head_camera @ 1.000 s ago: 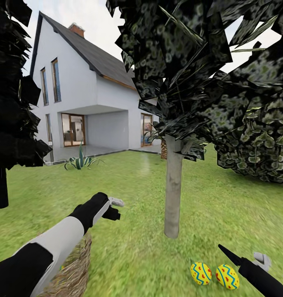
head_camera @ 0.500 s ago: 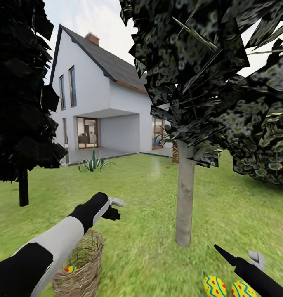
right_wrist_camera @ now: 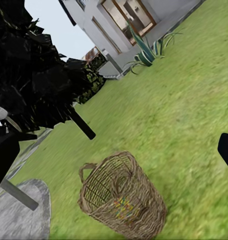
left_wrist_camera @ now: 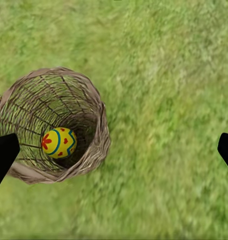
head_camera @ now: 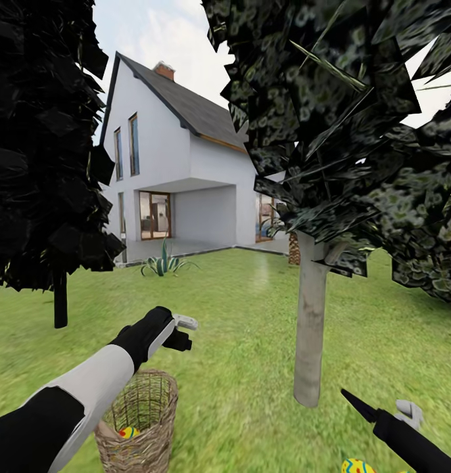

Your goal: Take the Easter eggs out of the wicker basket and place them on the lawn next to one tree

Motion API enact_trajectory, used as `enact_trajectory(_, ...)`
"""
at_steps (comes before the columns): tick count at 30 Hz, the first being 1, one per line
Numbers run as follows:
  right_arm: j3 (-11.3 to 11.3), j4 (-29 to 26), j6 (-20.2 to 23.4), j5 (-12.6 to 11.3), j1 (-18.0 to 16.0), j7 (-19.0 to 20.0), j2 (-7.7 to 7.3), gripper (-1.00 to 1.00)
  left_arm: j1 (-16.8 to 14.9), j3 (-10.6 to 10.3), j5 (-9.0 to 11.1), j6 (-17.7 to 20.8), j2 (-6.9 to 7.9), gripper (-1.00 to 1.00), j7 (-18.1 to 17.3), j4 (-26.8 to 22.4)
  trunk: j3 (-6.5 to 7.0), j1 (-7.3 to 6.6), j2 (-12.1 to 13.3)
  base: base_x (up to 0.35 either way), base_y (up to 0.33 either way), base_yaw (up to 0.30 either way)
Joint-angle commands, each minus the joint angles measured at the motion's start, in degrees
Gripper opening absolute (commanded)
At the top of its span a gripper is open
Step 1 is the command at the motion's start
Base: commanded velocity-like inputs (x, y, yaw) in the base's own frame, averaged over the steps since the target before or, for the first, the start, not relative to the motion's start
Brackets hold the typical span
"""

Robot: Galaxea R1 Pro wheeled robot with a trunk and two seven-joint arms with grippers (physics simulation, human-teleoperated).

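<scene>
Left pincer [head_camera: 186, 332] hung spread and empty above the basket [head_camera: 139, 427], not yet lined up for the egg [left_wrist_camera: 59, 142] inside.

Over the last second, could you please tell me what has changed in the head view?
The camera turned left: the tree, house and wicker basket slid rightward in frame, the basket coming fully into sight with one egg inside. The two eggs by the trunk slipped to the bottom edge. The left claw and right claw kept their poses, taking hold of nothing.

egg [left_wrist_camera: 59, 142] in basket [head_camera: 141, 441] | basket left of tree [head_camera: 311, 328]
</scene>
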Motion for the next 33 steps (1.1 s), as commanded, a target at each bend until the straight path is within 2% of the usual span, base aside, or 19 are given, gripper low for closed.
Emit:
enact_trajectory(1, 0.0, 0.0, 0.3, -0.4, 0.0, -0.1, -0.01, 1.00, -0.1, -0.4, 0.4, 0.2, 0.03, 1.00, 0.2, 0.0, 0.13, -0.23, 0.4, 0.000, 0.000, 0.030)
enact_trajectory(25, 0.1, -0.8, 0.0, -0.6, 0.0, 0.1, -0.01, 1.00, -0.1, -0.4, 0.4, 0.2, 0.03, 1.00, 0.2, 0.0, 4.47, -5.50, 10.0, 0.000, 0.000, 0.004)
enact_trajectory(33, 0.2, -0.7, 0.2, -0.3, 0.0, -0.4, -0.01, 1.00, -0.1, -0.4, 0.4, 0.2, 0.03, 1.00, 0.2, 0.0, 5.46, -7.26, 13.2, 0.000, 0.000, 0.000)
